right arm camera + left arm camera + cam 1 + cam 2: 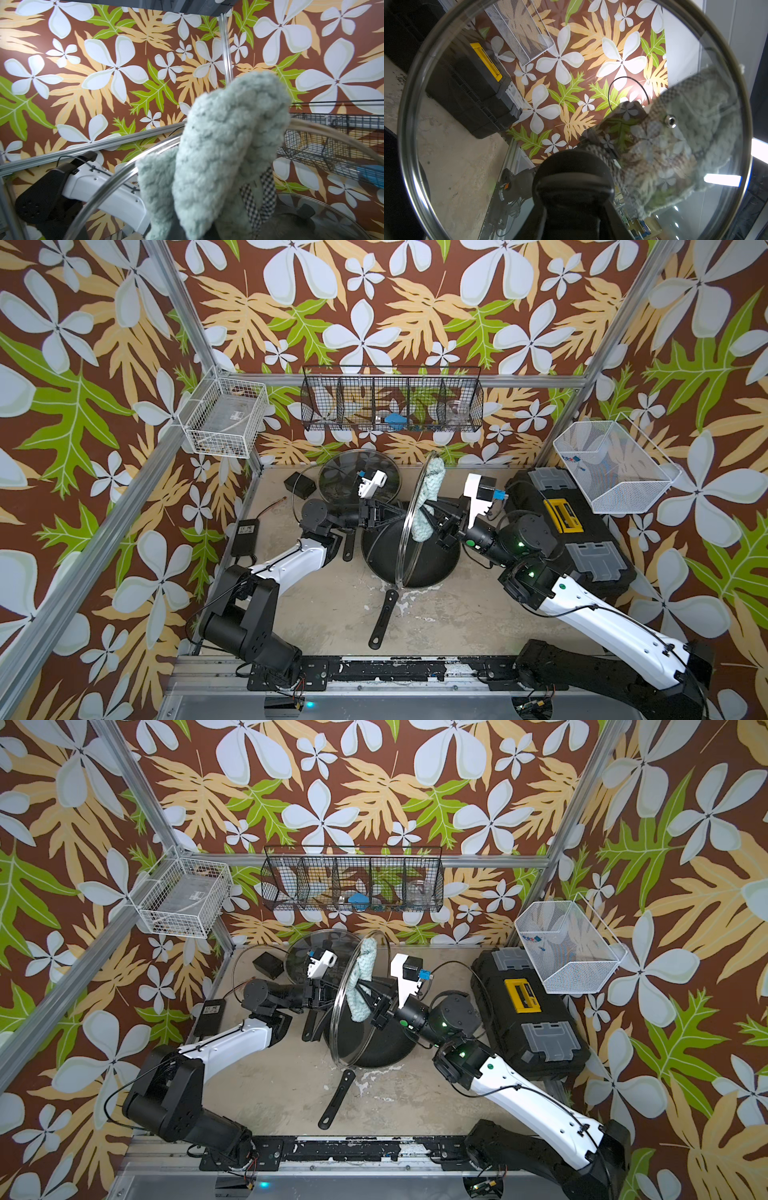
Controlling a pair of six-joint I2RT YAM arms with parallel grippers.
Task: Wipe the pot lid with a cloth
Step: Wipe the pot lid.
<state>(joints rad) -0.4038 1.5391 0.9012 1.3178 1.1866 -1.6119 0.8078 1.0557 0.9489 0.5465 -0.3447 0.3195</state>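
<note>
Left gripper (387, 515) is clamped on the black knob (573, 176) of the lid (345, 1036), jaws closed on either side of it, and the lid stands on edge straight out ahead of the fingers. In my left wrist view the glass fills nearly the whole frame, silvery rim all round.

Right gripper (434, 510) faces the lid from the opposite side. Its jaws are shut on the cloth (433, 479), which is bunched around the fingers so that I can barely see them in the right wrist view. The cloth lies against the glass on the face away from my left gripper, reaching from beside the knob up to the top rim and poking a little past it. Through the glass I see the fluffy pile pressed flat, with a black-and-white checked strip (679, 91) running along it.

Below both grippers sits a black pan (432, 568), handle pointing back toward the arm bases. The lid's bottom rim is down at the pan's near edge; I cannot tell whether it touches. Behind my left gripper a smaller lid (340, 477) lies flat on a second black pan. Out past my right gripper's wrist is a black toolbox (590, 531) with a yellow latch.
</note>
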